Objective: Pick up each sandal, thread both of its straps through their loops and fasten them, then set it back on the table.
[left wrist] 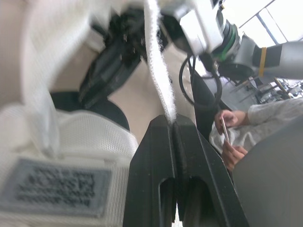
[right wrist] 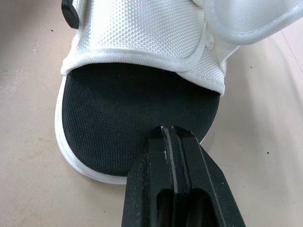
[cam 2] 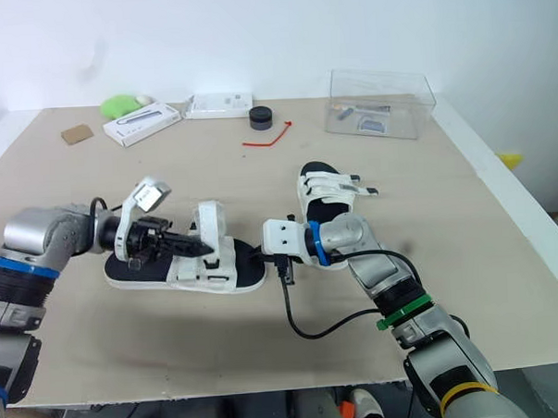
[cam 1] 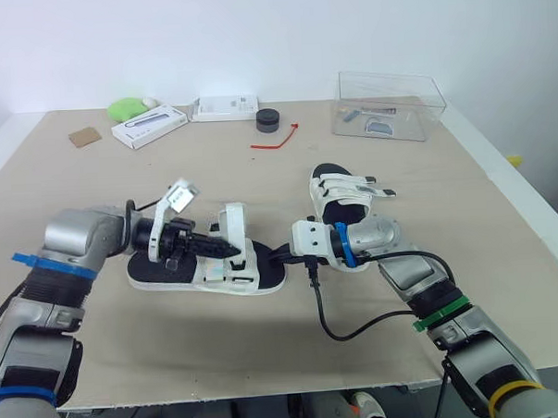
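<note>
Beige tabletop (cam 1: 74, 181), from near to far: left gripper (cam 1: 231, 252) pinched on the raised white strap (cam 1: 235, 220) of the near sandal (cam 1: 152, 270), right gripper (right wrist: 166, 132) closed with its tip on that sandal's black toe, second sandal (cam 1: 341, 195) just behind, clear box (cam 1: 390, 102) at the back.

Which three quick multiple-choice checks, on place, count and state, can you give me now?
1. Where is the clear box? A far right of the table; B near left; C near middle.
2. How many sandals lie there? A one; B two; C three.
3. The left gripper is: A open; B shut on a white strap; C shut on the box.
1 A, it stands at the far right corner. 2 B, left sandal and right sandal. 3 B, its fingers pinch the strap's edge.
</note>
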